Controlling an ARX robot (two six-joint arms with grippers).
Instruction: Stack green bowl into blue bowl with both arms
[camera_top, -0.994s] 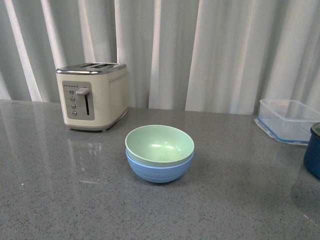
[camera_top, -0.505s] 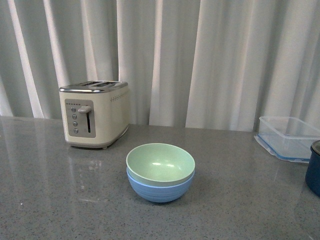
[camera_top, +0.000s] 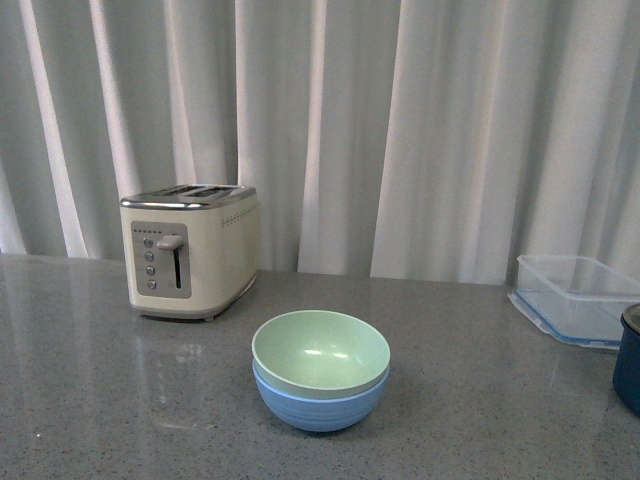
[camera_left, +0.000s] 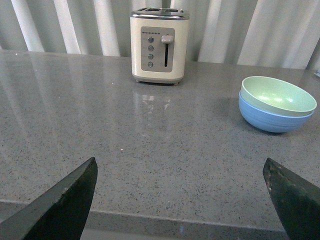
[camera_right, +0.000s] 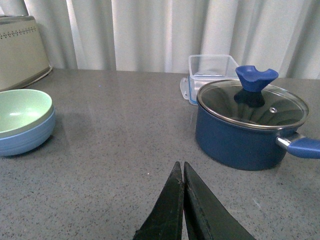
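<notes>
Already the pale mint-green round matte bowl (camera_top: 320, 353) sits nested inside the light sky-blue round matte bowl (camera_top: 320, 404) on the grey speckled countertop (camera_top: 100, 400). Left gripper (camera_left: 182, 200) — fingers spread wide, empty. Right gripper (camera_right: 183, 200) — fingers pressed together, holding nothing.

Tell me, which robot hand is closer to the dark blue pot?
The right. The right gripper, fingers pressed together, points at the dark blue pot just ahead. The left gripper is wide open, far off on the toaster's side of the counter.
</notes>
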